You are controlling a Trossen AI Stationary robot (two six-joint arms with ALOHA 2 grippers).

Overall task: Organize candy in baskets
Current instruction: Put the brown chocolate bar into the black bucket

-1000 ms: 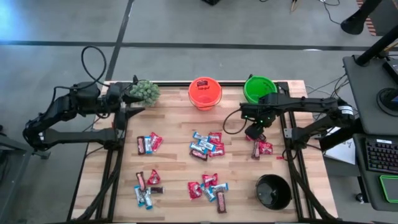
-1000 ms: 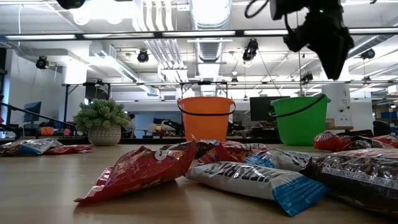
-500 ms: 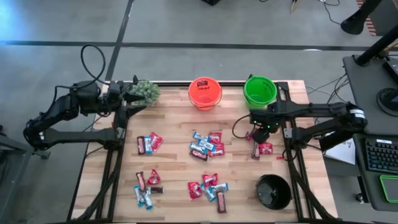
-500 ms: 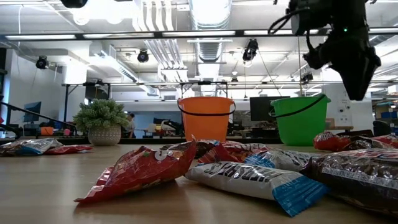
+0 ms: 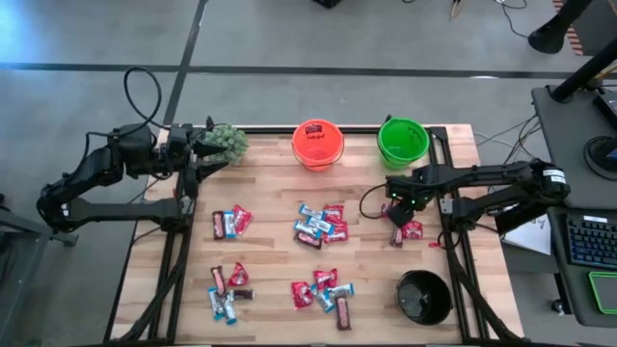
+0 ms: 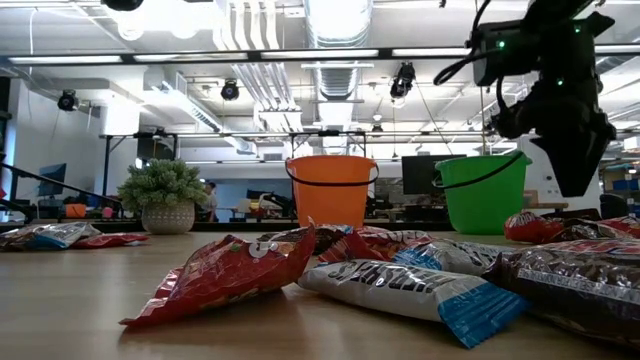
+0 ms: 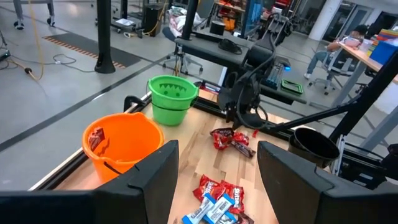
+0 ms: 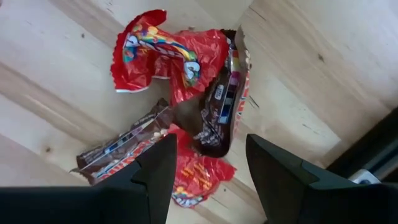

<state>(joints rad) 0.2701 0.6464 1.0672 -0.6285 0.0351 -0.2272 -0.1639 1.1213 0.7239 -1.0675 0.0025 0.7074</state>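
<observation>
Three baskets (image 5: 318, 144); five candy (image 5: 322, 224) piles; both claws (image 8: 205, 168) open, empty.

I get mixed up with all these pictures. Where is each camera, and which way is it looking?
High view: above the table, looking straight down; both arms show.
Low view: at tabletop height, looking across candy at the orange pail; the right arm hangs in from above.
Left wrist view: on the left arm, facing across the table; its open fingers show.
Right wrist view: on the right arm, looking down at a candy pile; its open fingers show.
Shared: the green pail shows in the high, low and left wrist views.
</observation>
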